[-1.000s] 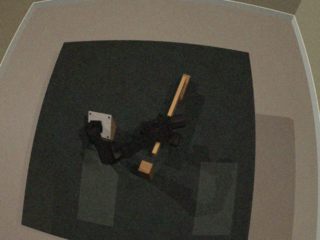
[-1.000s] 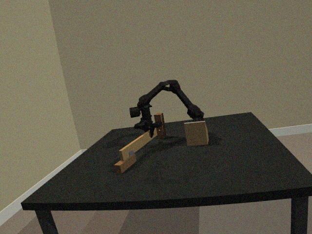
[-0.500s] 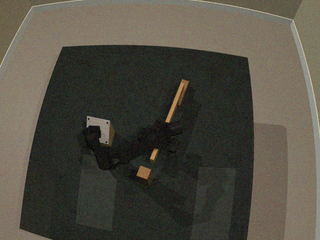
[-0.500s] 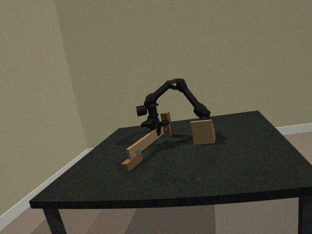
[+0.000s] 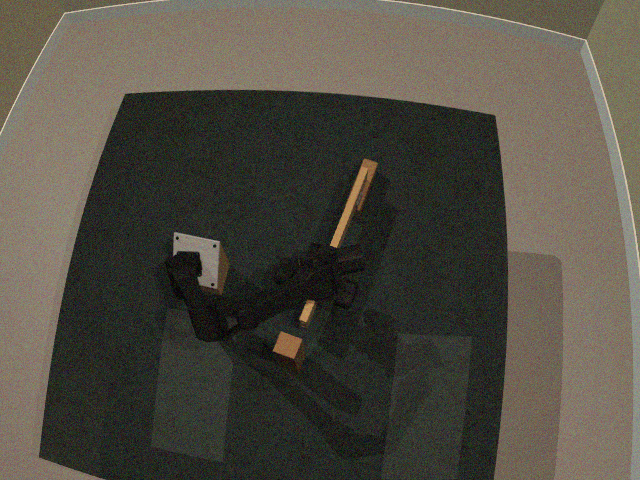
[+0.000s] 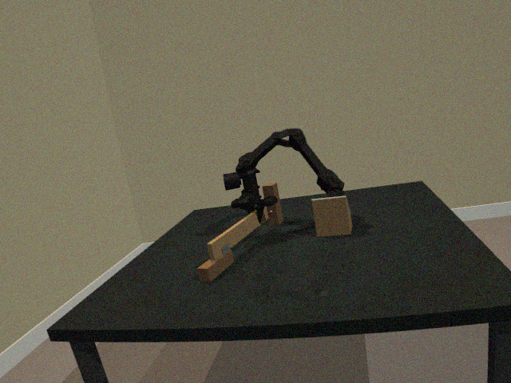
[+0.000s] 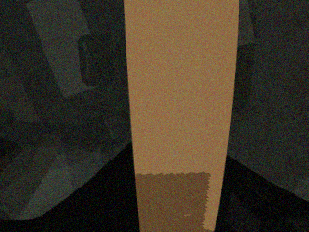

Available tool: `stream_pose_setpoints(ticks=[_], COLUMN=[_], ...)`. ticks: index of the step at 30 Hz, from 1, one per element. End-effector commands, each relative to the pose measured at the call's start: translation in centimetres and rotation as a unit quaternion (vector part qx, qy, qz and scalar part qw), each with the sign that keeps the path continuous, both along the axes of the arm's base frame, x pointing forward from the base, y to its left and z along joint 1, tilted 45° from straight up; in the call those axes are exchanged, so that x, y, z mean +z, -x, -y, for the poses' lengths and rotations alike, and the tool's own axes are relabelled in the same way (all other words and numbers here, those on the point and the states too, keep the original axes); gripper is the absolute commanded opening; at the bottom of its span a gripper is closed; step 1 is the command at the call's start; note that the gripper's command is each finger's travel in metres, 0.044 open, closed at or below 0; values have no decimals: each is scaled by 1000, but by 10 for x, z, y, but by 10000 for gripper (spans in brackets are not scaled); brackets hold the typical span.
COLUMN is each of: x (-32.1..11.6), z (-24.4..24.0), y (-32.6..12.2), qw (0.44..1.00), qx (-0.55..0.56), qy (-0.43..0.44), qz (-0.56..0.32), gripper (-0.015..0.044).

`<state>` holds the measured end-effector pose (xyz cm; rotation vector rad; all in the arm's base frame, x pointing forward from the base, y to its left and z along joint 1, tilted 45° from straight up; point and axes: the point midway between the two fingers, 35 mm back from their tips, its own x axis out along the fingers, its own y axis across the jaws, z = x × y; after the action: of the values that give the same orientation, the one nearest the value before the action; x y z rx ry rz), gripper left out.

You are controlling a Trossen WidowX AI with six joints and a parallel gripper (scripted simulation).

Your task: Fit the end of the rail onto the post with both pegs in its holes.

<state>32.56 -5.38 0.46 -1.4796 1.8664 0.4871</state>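
Observation:
The long pale wooden rail (image 5: pixel 351 206) (image 6: pixel 235 234) (image 7: pixel 181 87) has its far end in the grey bracket (image 6: pixel 225 249) on the low footboard block (image 5: pixel 370 163) (image 6: pixel 204 275). My gripper (image 6: pixel 259 219) is shut on the rail, nearer its post end, pointing down from above. The wrist view shows the rail's top face running between the dark fingers. The wooden post (image 5: pixel 287 345) (image 6: pixel 271 191) stands upright beyond the rail's near end. The top view shows a small gap between them. The pegs and the holes cannot be made out clearly, nor exactly how level the rail is.
The arm's base stands on a wooden block with a white top plate (image 5: pixel 209 258), which also shows in the exterior view (image 6: pixel 333 218), to one side of the rail. The arm arches from there over the dark table (image 5: pixel 232 155) (image 6: pixel 350 280). Shadows fall around the rail and post.

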Motion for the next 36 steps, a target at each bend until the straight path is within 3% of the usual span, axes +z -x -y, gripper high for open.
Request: stream_pose_setpoints(ticks=[1, 36], x=[3, 11], z=[1, 7], y=[0, 3], qw=[1000, 1000], qx=[3, 3], qy=[1, 1], qz=[1, 1], gripper=[0, 0])
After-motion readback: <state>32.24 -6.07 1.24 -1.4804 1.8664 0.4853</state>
